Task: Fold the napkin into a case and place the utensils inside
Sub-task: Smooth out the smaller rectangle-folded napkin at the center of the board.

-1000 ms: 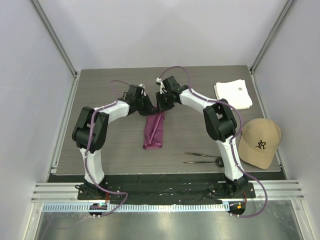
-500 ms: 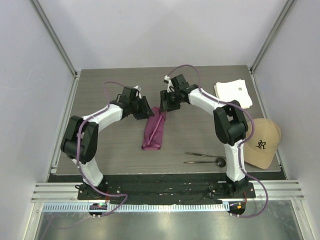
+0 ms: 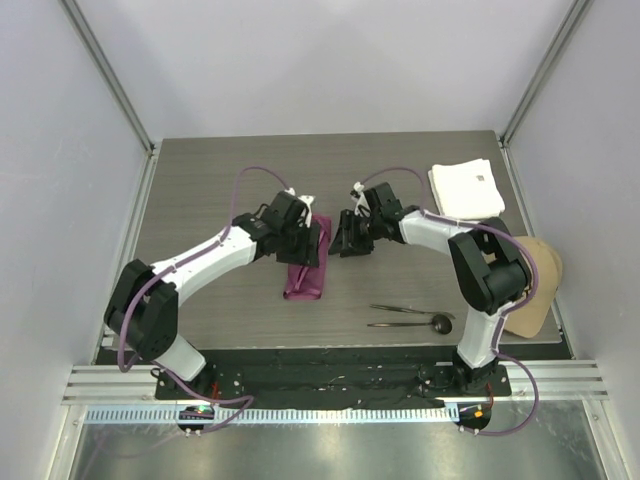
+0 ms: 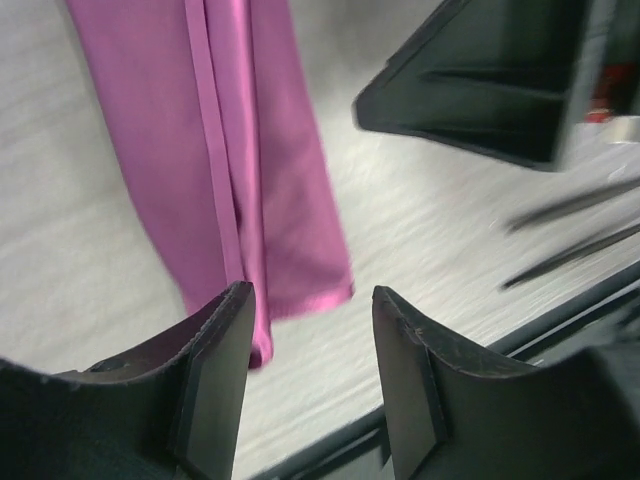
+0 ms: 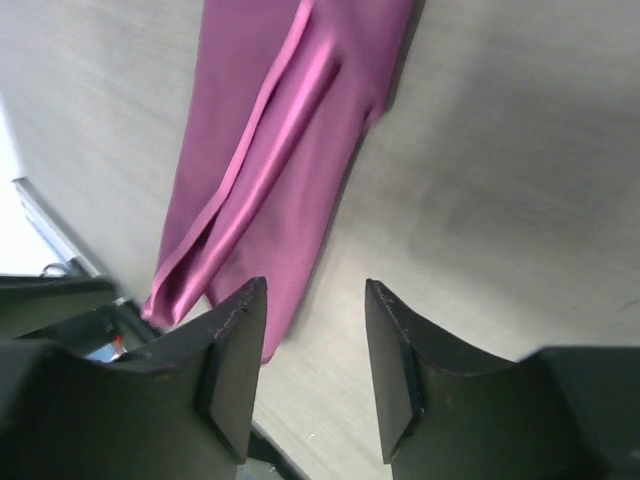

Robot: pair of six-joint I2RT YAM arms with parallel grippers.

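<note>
The magenta napkin [image 3: 303, 281] lies flat on the table as a long narrow folded case, and it fills the upper part of the left wrist view [image 4: 230, 150] and the right wrist view [image 5: 280, 150]. My left gripper [image 3: 315, 246] hovers over its far half, open, nothing between the fingers [image 4: 215, 370]. My right gripper [image 3: 347, 241] hangs just right of the napkin, also open and empty [image 5: 315, 340]. The two dark utensils [image 3: 405, 315] lie side by side near the front edge, right of the napkin, the spoon's round head [image 3: 440, 322] pointing right.
A folded white cloth [image 3: 468, 188] with a small tag sits at the back right. A tan cap [image 3: 535, 285] lies at the right edge, partly behind the right arm. The table's front edge runs just beyond the utensils [image 4: 580, 230].
Both grippers have let go of the napkin's far end, opened, and moved nearer along it. The napkin lies where it was.
</note>
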